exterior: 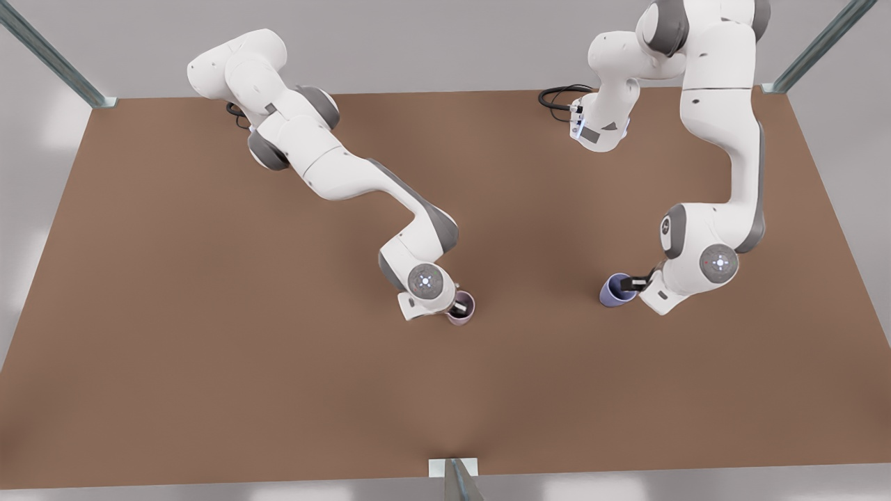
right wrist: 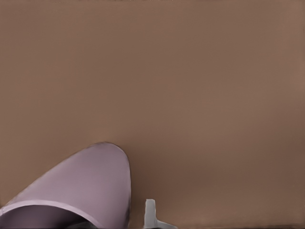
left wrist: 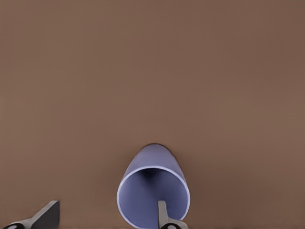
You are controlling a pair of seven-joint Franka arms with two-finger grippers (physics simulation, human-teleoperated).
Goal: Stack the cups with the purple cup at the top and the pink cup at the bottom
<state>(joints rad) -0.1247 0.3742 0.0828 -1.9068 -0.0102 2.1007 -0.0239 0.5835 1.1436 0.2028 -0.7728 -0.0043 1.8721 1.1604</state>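
Observation:
The purple cup (exterior: 612, 291) stands on the brown table (exterior: 209, 313) at the front view's right. My left gripper (exterior: 635, 284) is open at its rim. In the left wrist view one of its fingers (left wrist: 163, 215) reaches inside the purple cup (left wrist: 152, 183). The other finger sits well outside, so the left gripper (left wrist: 107, 220) straddles the wall. Near the table's middle stands the pink cup (exterior: 465, 314), with my right gripper (exterior: 458, 305) at its rim and a dark finger inside it. In the right wrist view a pale finger (right wrist: 150, 214) sits just outside the pink cup (right wrist: 81, 183), a small gap away. The right gripper (right wrist: 112, 222) is open.
The two cups stand roughly 200 px apart in the front view, with bare table between them. Metal frame posts (exterior: 456, 480) stand at the table's corners and at its front edge. Black cables (exterior: 560, 94) lie by the arm bases at the back.

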